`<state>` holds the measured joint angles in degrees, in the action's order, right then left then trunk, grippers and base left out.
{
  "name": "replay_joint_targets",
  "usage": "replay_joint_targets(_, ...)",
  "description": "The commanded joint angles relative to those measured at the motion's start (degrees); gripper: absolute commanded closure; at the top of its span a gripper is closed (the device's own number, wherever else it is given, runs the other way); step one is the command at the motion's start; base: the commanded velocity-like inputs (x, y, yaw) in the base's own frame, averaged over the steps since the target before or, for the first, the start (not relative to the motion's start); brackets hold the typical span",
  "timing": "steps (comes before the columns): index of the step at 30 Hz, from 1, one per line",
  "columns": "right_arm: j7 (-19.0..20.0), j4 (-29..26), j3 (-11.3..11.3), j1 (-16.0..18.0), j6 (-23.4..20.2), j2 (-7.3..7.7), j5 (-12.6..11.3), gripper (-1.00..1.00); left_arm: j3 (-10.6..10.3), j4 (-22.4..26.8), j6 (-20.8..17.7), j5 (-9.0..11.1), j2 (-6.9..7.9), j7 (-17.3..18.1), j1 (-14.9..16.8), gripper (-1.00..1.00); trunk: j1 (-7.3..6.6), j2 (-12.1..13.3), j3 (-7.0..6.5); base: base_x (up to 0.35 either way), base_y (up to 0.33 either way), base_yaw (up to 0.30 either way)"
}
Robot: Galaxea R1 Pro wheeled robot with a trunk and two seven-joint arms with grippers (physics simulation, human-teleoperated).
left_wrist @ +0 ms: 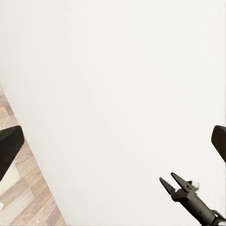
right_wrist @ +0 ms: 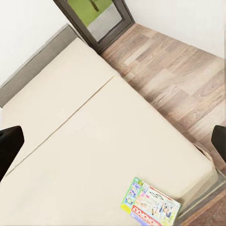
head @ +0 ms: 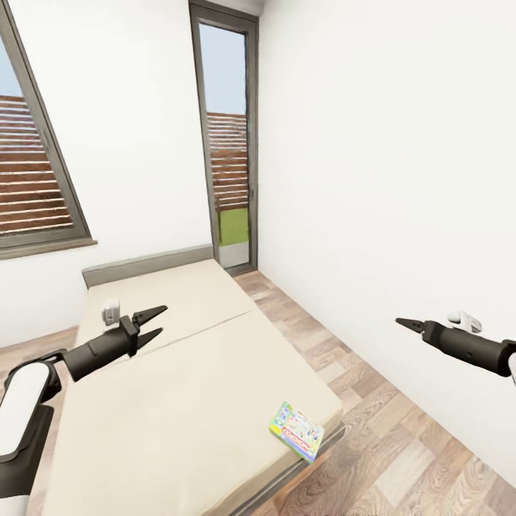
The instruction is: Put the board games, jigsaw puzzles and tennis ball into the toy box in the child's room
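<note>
Head view is showing the bed (head: 193, 373) running from 6 toward 12 o'clock, with the Monopoly box (head: 297, 431) lying flat near the mattress corner at about 5 o'clock, close to the edge above the wood-plank floor (head: 387, 423). Left gripper (head: 152, 324) is hovering over the mattress at 9 o'clock, jaws parted, gripping nothing. Right gripper (head: 403, 324) is hanging at 3 o'clock beside the white wall (head: 387, 179); from this side its jaw gap cannot be told, though nothing is showing between the tips. Right wrist view is looking down on the box (right_wrist: 151, 204). Judging it light, stiff, smooth cardboard, likely slippery; pinching across its thin edge where it nears the mattress edge is looking best.
</note>
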<state>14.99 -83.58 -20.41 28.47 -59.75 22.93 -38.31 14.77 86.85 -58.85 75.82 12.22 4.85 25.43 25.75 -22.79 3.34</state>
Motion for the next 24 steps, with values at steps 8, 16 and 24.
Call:
replay_joint_targets(8, 0.86, 0.57, -0.05, 0.02, -0.25, -0.06, -1.70, -1.00, 1.58, 0.02, -0.47, 1.63, 1.18, 0.66, -0.52, -1.00, 0.70, -1.34, 0.67, 0.006, 0.016, -0.077)
replay_joint_targets(16, 0.80, 0.75, 0.02, -0.51, -0.25, -0.09, -6.58, -1.00, 1.75, 0.29, -0.48, 2.26, 1.80, 0.77, -0.76, -1.00, 2.46, -4.54, 2.03, 0.001, 0.003, -0.069)
replay_joint_targets(24, 0.80, 1.08, 0.03, -1.18, -0.25, -2.12, -8.18, -1.00, 1.71, 0.45, -0.52, 2.68, 1.91, 0.88, -0.67, -1.00, 4.21, -7.75, 3.12, 0.000, 0.001, -0.194)
